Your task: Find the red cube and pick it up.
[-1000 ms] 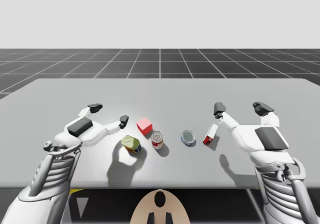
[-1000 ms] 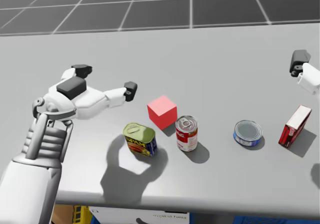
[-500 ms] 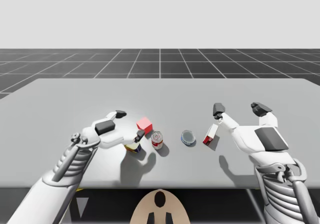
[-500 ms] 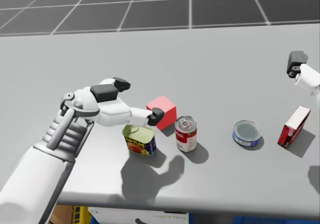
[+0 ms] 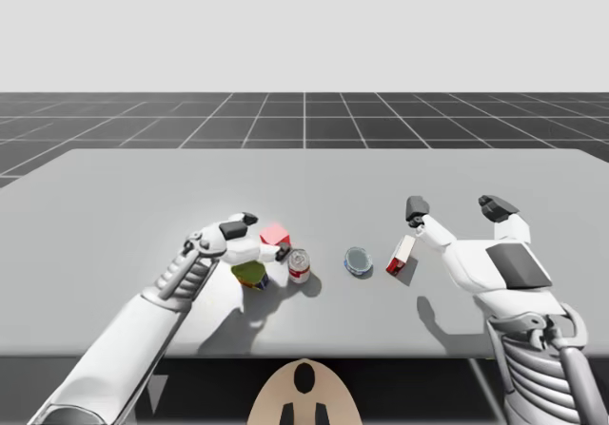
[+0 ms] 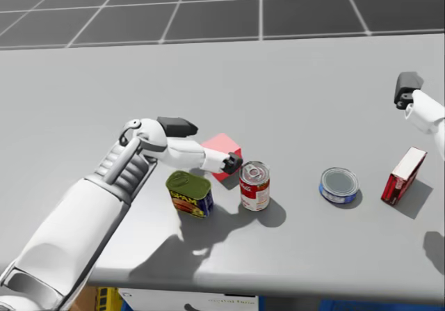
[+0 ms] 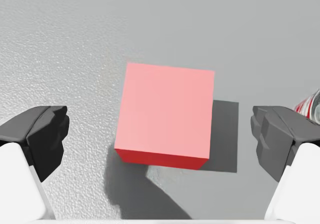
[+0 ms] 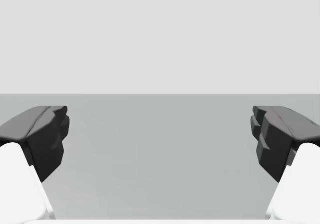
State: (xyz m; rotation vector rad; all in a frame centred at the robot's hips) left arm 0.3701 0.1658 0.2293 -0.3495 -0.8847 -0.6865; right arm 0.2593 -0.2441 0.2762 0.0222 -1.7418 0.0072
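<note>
Our left claw stands wide apart, the solid red cube between its fingers, touching neither. Our right claw gapes too.

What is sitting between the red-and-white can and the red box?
A low round blue tin lies there, apart from both the red-and-white can and the red box; the head view shows it.

Bright, even light; crisp shadows
</note>
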